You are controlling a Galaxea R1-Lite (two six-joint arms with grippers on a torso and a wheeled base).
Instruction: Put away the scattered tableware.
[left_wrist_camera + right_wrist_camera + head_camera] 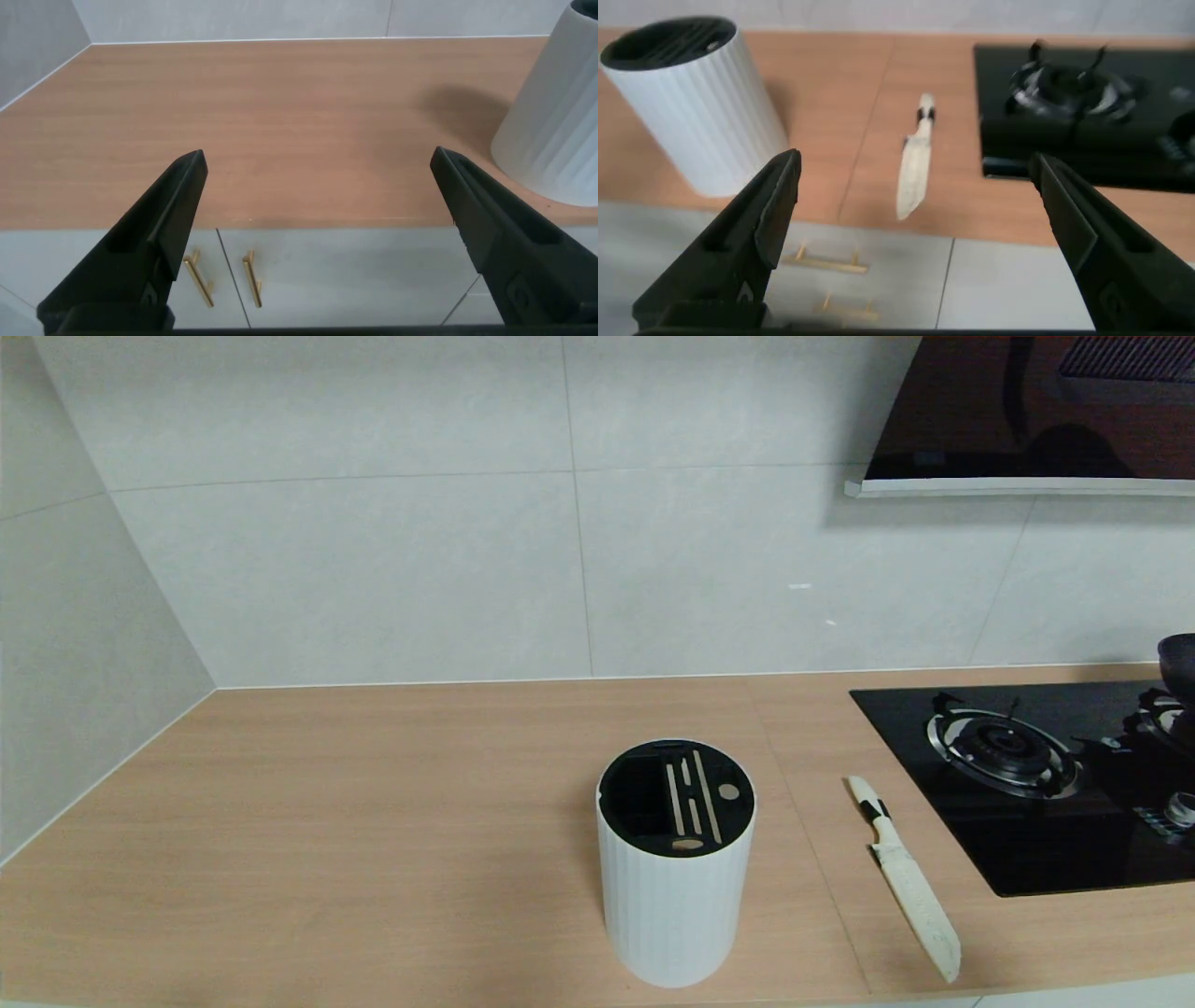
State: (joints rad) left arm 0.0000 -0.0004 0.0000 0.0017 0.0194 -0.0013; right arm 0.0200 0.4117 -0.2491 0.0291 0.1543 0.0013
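White knife [904, 877] is laid at the front edge of the counter [373, 803], near the holder [674, 896]; left gripper [318, 163] and right gripper [915, 161] are spread apart, empty.

The head camera looks forward and down from above a wooden counter [373, 803], with a white ribbed holder [675, 887] close at 6 o'clock and a knife [904, 877] at 4 o'clock. The left wrist camera sits low, just off the counter's front edge, facing the back wall, and shares the holder's side with the head view. The right wrist camera, equally low and out front, shares holder, knife and hob [1083, 103].
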